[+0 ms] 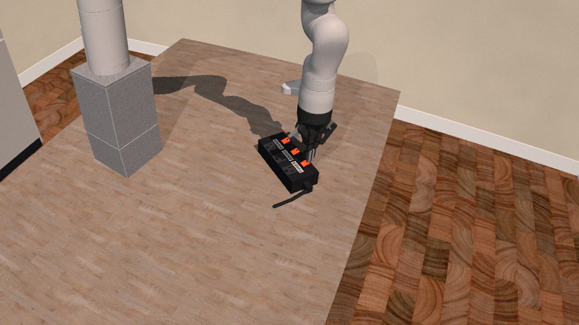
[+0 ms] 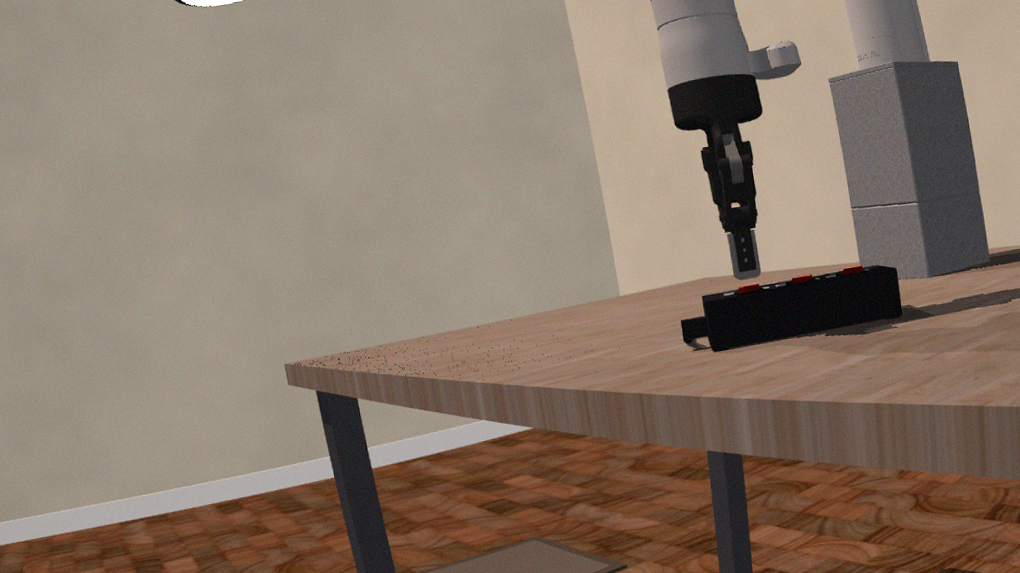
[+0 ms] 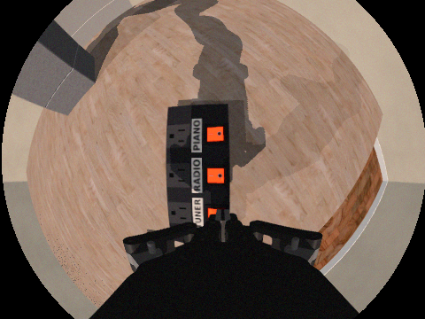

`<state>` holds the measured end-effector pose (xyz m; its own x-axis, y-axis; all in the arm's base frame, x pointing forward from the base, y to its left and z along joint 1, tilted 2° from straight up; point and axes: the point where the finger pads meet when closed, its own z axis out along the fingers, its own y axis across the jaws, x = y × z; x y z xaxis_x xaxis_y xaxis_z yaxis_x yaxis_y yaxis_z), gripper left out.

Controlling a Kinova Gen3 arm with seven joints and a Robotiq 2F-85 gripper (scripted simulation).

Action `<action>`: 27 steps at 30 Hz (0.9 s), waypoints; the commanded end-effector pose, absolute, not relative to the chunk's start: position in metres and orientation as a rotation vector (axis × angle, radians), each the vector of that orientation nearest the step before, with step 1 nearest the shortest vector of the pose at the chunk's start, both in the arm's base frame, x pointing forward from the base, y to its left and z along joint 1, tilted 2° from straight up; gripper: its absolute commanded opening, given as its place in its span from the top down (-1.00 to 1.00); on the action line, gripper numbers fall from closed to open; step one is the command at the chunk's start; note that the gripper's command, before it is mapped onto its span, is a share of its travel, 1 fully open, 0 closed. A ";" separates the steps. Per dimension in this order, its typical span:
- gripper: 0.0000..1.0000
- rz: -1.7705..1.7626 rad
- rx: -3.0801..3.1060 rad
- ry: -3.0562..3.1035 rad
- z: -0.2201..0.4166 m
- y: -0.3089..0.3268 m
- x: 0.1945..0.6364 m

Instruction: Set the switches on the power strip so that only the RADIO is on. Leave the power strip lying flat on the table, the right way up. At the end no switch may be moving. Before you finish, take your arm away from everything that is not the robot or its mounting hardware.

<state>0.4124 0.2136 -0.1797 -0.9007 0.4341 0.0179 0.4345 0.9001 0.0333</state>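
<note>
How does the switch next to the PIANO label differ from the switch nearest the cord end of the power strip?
The PIANO switch sits at the far end of the power strip, away from the cord; the cord-end switch sits at the opposite end. The PIANO switch is fully visible in the wrist view; the cord-end switch is mostly hidden under the shut gripper, which hangs just above it. Both are orange and square.

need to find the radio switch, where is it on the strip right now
In the wrist view the RADIO switch is the middle orange one on the power strip, right of its label, between the PIANO switch and the one under the shut end effector.
</note>
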 end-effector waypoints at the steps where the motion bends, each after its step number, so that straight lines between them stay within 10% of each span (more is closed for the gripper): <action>1: 1.00 -0.065 -0.716 -3.050 -0.180 0.215 0.412; 27: 1.00 -0.067 -0.717 -3.052 -0.189 0.216 0.414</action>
<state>0.4115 0.2134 -0.1869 -0.9007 0.4340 0.0188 0.4344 0.9001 0.0328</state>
